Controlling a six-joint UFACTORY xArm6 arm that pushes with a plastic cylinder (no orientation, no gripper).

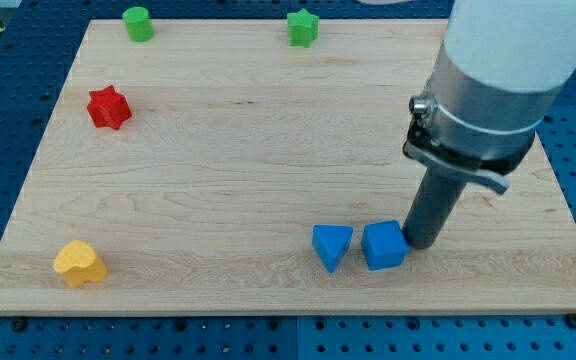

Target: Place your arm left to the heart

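The yellow heart [79, 263] lies flat on the wooden board [268, 150], near the corner at the view's bottom left, with no other block close to it; the tip [420, 243] of the rod stands far from it, at the view's bottom right, so it is well to the right of the heart. The arm carries no fingers, only the dark rod, and it grasps nothing; the tip is just beside the right edge of the blue cube [384, 246], seemingly touching it. The blue triangle [332, 246] sits just left of the cube, very close to it. The red star [109, 107] is near the left edge, well above the heart; the green cylinder [138, 23] and the green star [302, 27] are along the top edge, well apart.
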